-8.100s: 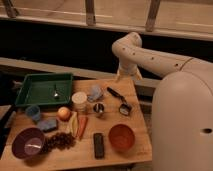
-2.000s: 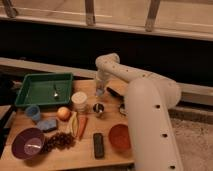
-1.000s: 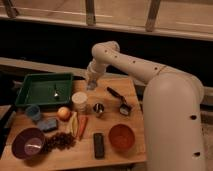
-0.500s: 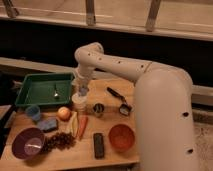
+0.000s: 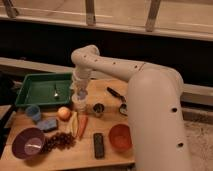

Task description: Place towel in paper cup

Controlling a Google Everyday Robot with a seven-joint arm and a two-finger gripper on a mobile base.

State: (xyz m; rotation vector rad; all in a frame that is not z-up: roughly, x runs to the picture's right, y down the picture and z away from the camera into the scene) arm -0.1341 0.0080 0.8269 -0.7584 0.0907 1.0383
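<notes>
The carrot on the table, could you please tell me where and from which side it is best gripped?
Grip the carrot across its thick upper half, from above: it lies flat, lengthwise, its right side free. The gripper hangs over the paper cup just behind it.

Wooden table [image 5: 60,156] under gripper [image 5: 81,93]: green tray [image 5: 37,90], paper cup [image 5: 79,102], carrot [image 5: 82,126], orange bowl [image 5: 120,137], purple bowl [image 5: 27,143].

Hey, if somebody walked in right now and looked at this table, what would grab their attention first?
The big white robot arm fills the right side and bends over the wooden table. Its gripper hangs straight above the white paper cup near the table's middle, with a bit of bluish towel at the cup's mouth. Next come the green tray at the back left, the purple bowl at the front left and the orange bowl at the front.
</notes>
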